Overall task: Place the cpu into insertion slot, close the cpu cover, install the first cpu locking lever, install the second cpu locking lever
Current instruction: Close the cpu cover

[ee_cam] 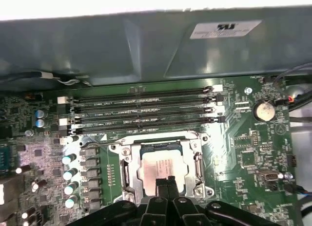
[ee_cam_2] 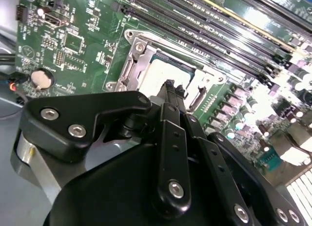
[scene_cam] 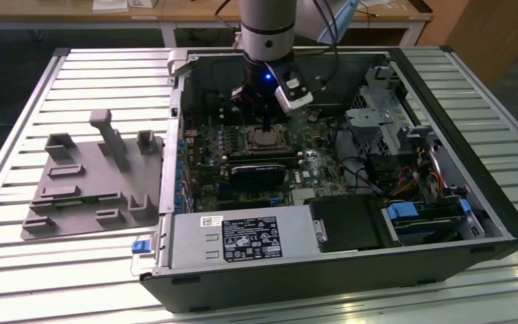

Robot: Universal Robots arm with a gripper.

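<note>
**Mia:** Where is the cpu (ee_cam: pixel 158 165)?

**Ben:** It sits in the insertion slot (ee_cam: pixel 161 147), on the green board (ee_cam: pixel 234 148) inside the open computer box (scene_cam: pixel 331 283). Its grey top faces up.

**Mia:** And the cpu cover (ee_cam: pixel 127 172)?

**Ben:** It lies flat around the cpu, like a shiny picture frame. The grey top shows through its window.

**Mia:** What is the gripper (scene_cam: pixel 264 126) doing?

**Ben:** In the exterior view it hangs from the arm (scene_cam: pixel 268 27), right over the cpu. In both wrist views the gripper (ee_cam: pixel 165 183) (ee_cam_2: pixel 170 87) has its black tips at the edge of the cpu (I can't tell if they touch it or sit just above it).

**Mia:** Is the hand wide?

**Ben:** No, it is narrow. The two fingers (ee_cam: pixel 159 187) are squeezed close together, with just a thin line between them.

**Mia:** What else is in there?

**Ben:** Four long black slots (ee_cam: pixel 146 106) lie side by side, just beside the insertion slot. A round silver battery (ee_cam: pixel 263 110) sits on the board, well apart from the cpu.

**Mia:** And outside the box?

**Ben:** A grey plastic holder (scene_cam: pixel 79 196) lies on the striped table (scene_cam: pixel 106 67), at the exterior view's left.
</note>
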